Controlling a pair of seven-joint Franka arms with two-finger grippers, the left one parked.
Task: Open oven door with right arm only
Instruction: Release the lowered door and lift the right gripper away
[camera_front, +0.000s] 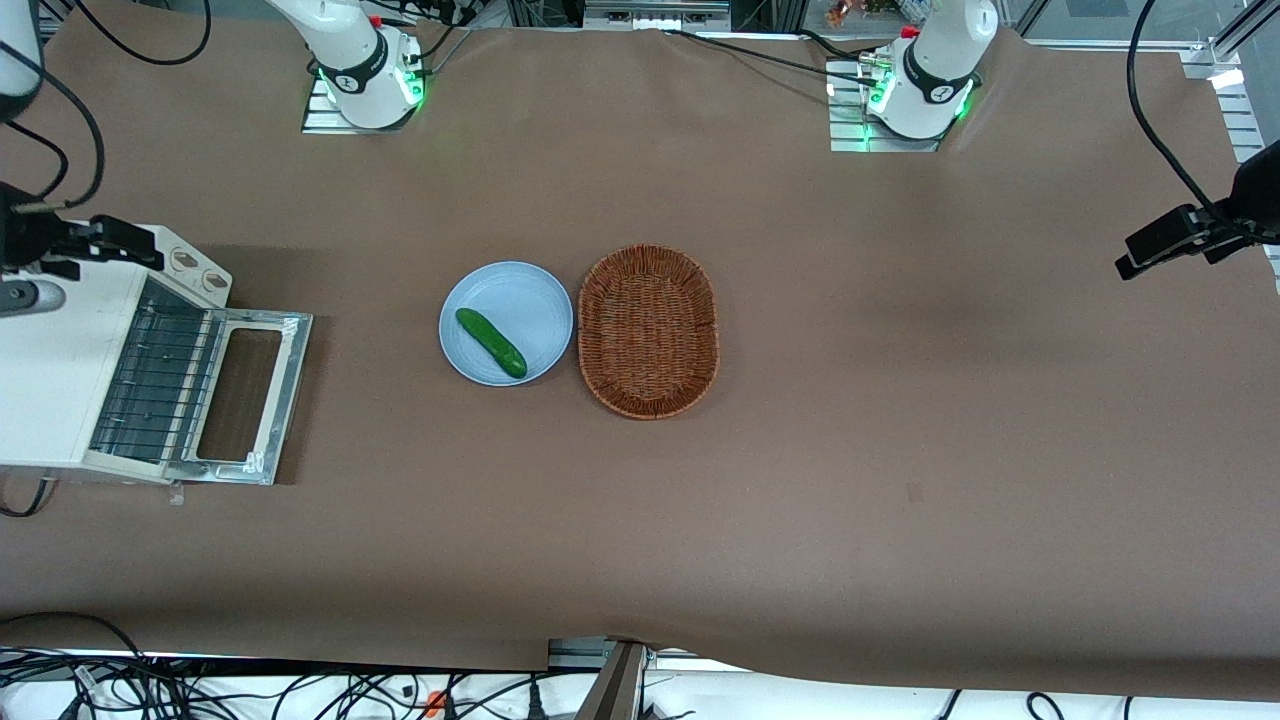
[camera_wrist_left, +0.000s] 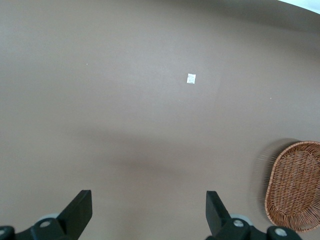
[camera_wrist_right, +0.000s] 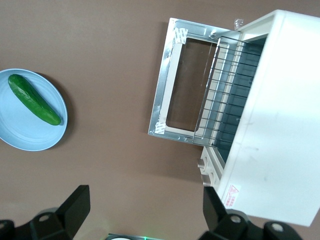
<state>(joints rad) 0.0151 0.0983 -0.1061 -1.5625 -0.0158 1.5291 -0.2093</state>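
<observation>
The off-white oven (camera_front: 50, 370) stands at the working arm's end of the table. The oven door (camera_front: 287, 390) is folded fully down and lies flat on the table in front of the oven, its shiny metal inner side up. The wire rack (camera_front: 160, 380) shows inside, and the two knobs (camera_front: 200, 270) are beside the opening. My right gripper (camera_front: 140, 250) hangs above the oven's knob end, open and empty, touching nothing. The right wrist view shows the door (camera_wrist_right: 169, 85), rack (camera_wrist_right: 225, 95) and oven (camera_wrist_right: 280, 125) from above, with the gripper (camera_wrist_right: 147, 210) well clear of them. The handle is hidden.
A blue plate (camera_front: 520, 285) with a green cucumber (camera_front: 490, 342) sits mid-table, beside an empty wicker basket (camera_front: 648, 330). The plate (camera_wrist_right: 20, 135) and cucumber (camera_wrist_right: 34, 100) also show in the right wrist view. The basket (camera_wrist_left: 295, 185) shows in the left wrist view.
</observation>
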